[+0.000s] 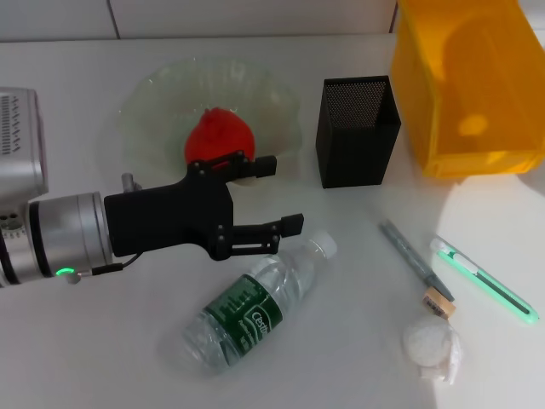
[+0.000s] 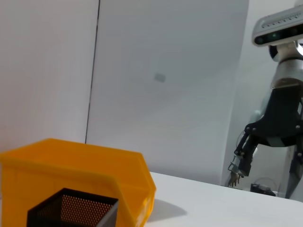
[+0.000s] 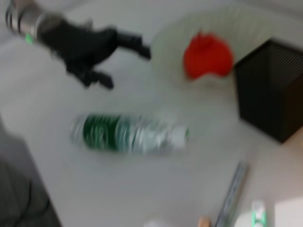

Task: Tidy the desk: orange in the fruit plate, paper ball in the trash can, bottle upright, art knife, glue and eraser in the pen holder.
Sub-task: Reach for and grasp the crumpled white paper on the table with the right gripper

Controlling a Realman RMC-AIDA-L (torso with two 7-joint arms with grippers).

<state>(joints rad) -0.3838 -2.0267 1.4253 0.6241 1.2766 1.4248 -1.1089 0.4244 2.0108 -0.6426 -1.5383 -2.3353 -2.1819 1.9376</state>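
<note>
With the orange lying in the fruit plate, the left gripper, spread wide and empty, hovers above the toppled bottle near the desk's front edge; the right gripper reaching for the paper ball seems next.

The fruit plate looks like translucent pale-green glass with a glossy, rippled surface, and the orange in it has a matt, slightly rough red-orange skin. The pen holder is matt black metal mesh, the trash can smooth, faintly shiny yellow plastic, and the bottle clear, glossy, ribbed plastic with a smooth green label and a white plastic cap. The paper ball is crumpled matt white paper, the table is a smooth, matt white surface, and the left gripper has matt black plastic-looking fingers on a brushed silver metal wrist.
</note>
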